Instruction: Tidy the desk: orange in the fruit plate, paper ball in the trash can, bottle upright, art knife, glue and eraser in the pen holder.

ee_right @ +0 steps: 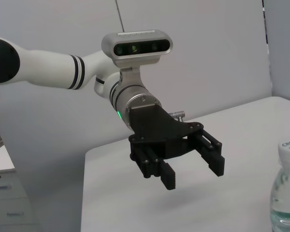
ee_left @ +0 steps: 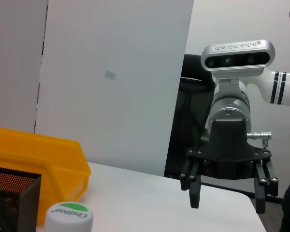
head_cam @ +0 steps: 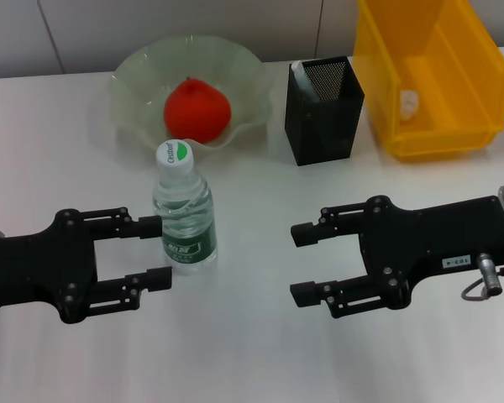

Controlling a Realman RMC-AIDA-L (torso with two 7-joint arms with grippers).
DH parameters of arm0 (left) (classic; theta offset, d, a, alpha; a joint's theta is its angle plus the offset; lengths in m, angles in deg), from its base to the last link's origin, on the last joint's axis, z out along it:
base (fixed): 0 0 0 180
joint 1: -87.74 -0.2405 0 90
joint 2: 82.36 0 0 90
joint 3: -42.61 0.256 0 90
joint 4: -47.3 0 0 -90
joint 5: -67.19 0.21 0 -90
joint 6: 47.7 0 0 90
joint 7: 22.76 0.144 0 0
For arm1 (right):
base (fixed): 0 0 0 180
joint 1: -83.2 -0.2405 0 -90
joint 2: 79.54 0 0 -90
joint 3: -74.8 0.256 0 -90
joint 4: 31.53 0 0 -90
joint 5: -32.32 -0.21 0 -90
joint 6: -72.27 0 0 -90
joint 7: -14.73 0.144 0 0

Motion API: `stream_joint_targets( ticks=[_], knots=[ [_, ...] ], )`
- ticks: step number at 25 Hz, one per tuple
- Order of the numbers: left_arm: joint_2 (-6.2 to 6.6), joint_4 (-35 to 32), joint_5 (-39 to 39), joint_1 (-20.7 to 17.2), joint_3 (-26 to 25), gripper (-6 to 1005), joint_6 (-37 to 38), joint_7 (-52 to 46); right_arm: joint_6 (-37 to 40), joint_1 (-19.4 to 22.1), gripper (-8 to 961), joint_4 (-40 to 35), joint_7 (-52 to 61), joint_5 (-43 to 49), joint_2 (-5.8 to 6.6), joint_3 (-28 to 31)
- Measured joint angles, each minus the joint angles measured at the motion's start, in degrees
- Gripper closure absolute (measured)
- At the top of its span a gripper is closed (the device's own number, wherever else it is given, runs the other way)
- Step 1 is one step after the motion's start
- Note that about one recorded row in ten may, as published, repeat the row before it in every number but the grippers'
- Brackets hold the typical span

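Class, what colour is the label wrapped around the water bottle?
Green, with white print; the label on the bottle shows best in the head view.

Clear glossy plastic bottle (head_cam: pixel 185 211), translucent frosted fruit plate (head_cam: pixel 134 75) (wavy rim), black metal-mesh pen holder (head_cam: pixel 323 110), smooth matt desk (head_cam: pixel 252 353).

Orange-red orange (head_cam: pixel 197 108), yellow bin (head_cam: pixel 433 75)

You cannot tell what the small white thing (head_cam: pixel 409 102) inside the yellow plastic bin (head_cam: pixel 454 126) is, the black mesh pen holder (head_cam: pixel 323 113) hides its contents, and the bin's top is cut off.
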Motion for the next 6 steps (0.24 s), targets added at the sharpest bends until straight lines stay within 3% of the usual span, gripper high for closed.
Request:
stream_joint_targets(
  ticks=[6],
  knots=[
    [0.17, -0.02, -0.13, -0.08, 0.0, 361, 0.06, 0.01, -0.06, 0.17, 228, 0.39, 0.03, 0.0, -0.07, -0.58]
  ],
)
